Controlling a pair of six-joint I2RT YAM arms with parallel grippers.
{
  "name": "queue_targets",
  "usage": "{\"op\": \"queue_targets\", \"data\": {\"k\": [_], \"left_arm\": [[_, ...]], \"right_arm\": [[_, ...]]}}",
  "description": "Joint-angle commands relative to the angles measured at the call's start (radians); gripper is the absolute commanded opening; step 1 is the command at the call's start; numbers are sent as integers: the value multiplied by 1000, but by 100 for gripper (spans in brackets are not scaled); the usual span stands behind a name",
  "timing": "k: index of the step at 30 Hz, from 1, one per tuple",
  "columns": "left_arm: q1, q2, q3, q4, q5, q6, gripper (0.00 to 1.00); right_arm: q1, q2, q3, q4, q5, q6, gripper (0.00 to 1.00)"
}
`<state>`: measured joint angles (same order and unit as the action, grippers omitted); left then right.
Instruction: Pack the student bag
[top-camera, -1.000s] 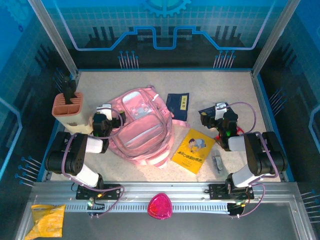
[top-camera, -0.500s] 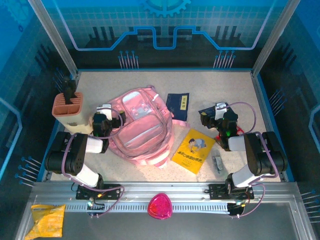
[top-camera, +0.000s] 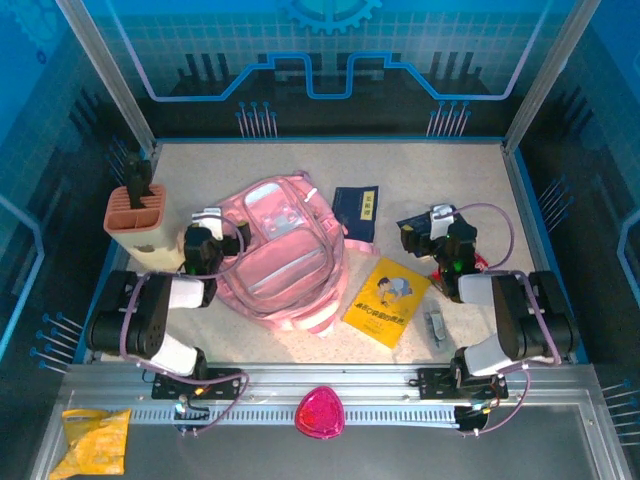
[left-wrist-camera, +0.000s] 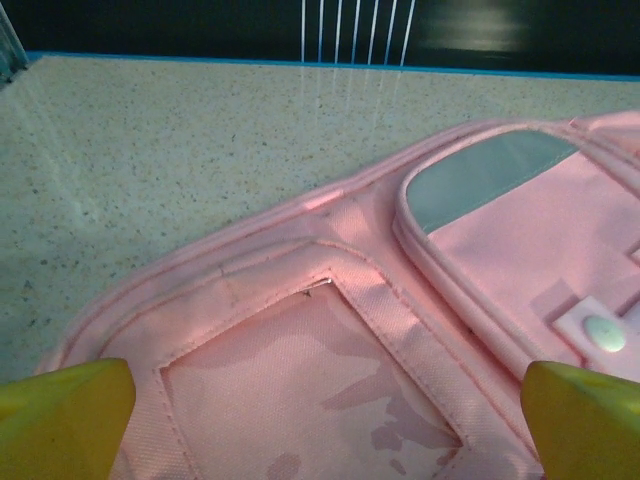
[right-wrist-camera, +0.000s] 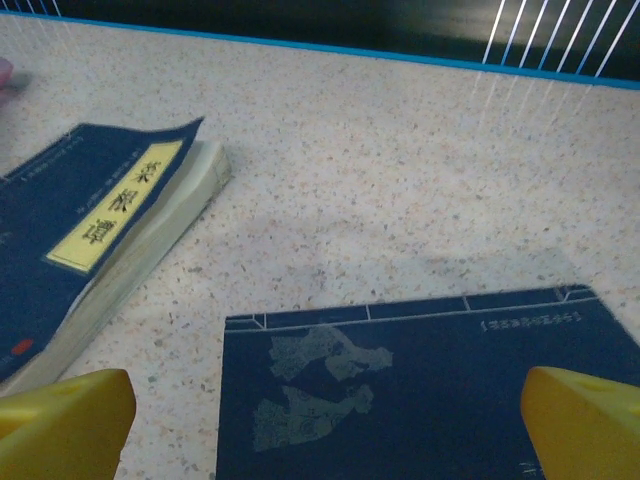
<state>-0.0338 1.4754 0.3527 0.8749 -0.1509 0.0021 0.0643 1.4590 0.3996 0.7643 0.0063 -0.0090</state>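
**Edges and free room.** The speckled beige desk (top-camera: 440, 165) is bounded by a blue rim at the far and side edges and by an aluminium rail (top-camera: 400, 385) at the near edge. Bare desk surface runs between the far rim and the objects. A terracotta and cream pen holder (top-camera: 140, 222) stands at the left edge. A small magenta rounded-triangle object (top-camera: 320, 412) and a yellow packet (top-camera: 92, 440) lie on the near side of the rail.

**Writing.** A thick dark blue book (right-wrist-camera: 90, 220) carries a yellow label with dark Chinese characters. A thin dark blue booklet (right-wrist-camera: 430, 390) shows a pale printed figure and a line of text too small to read. A yellow booklet (top-camera: 387, 300) has a cartoon picture and dark lettering, not legible. A small metallic item (top-camera: 435, 325) lies just beside it.

**Task item and jaws.** The large soft pink backpack (top-camera: 280, 255) lies flat at centre-left of the desk.

- Left jaws: spread wide, gripping nothing. They sit at the backpack's left edge. In the left wrist view, pink fabric with a grey reflective panel (left-wrist-camera: 490, 175) fills the span between the yellow fingertips (left-wrist-camera: 60, 415). Contact cannot be determined.
- Right jaws: spread wide, gripping nothing. They sit over the thin dark blue booklet, well apart from the backpack, with the thick book between them.
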Motion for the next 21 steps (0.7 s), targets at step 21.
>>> {"op": "queue_targets", "data": {"k": [21], "left_arm": [[15,-571,229,-946,207,-599,99]], "right_arm": [[-109,-403,119,-702,-141,645,100]]}}
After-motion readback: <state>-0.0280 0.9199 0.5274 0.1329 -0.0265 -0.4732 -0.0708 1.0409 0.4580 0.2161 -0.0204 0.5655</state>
